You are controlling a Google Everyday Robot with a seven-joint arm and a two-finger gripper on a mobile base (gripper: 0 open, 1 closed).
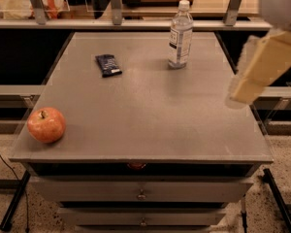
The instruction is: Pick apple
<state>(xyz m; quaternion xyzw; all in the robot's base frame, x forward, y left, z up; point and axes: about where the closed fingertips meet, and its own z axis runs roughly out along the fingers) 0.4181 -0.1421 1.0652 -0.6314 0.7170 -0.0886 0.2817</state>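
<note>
At the front-left corner of the counter (pixel 150 115) sits the apple (pixel 46 124), red-orange, stem up, close to the left and front edges and touching nothing. Further back, left of centre, a small dark packet (pixel 108 64) lies flat. Right of centre, toward the back, a clear water bottle (pixel 180 35) stands upright with its cap on. At the far right, the gripper (pixel 240 91) shows as a pale, smeared shape at the low end of the arm, hanging over the counter's right edge, well apart from the apple and on the opposite side.

The task looks to be at its very start: the reach toward the apple has closed only a little of the gap. The next move calls for a long sweep across the counter to the front-left corner, passing in front of the bottle and packet, then a descent over the apple. It sits near the edge, so a clumsy nudge could roll it off.

Whether the gripper is open or closed cannot be told. The arm's upper part is cut off by the top-right corner. Below the counter, drawer fronts (pixel 141 194) are only partly in view.
</note>
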